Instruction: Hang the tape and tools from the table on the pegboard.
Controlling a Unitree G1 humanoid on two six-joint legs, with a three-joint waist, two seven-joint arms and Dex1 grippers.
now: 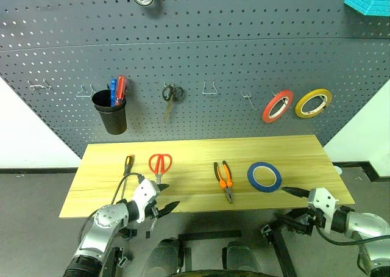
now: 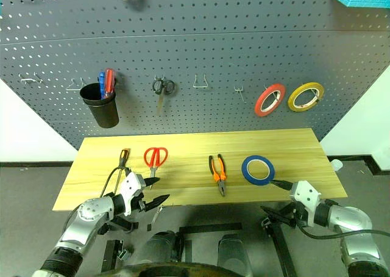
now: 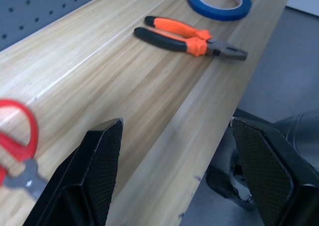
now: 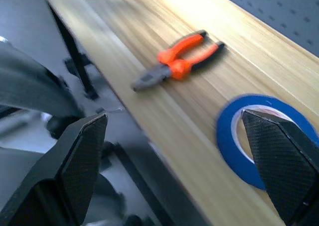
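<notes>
No writing legible on the blue tape (image 1: 264,176) — left gripper (image 3: 184,171) and right gripper (image 4: 179,161) gape wide, empty.

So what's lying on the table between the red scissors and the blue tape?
The orange-and-black pliers lie between the red scissors and the blue tape, seen in both eye views.

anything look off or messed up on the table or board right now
Nothing stands out. The screwdriver, red scissors, pliers and blue tape lie flat in a row on the table, nothing damaged. On the pegboard, everything hangs normally.
</notes>
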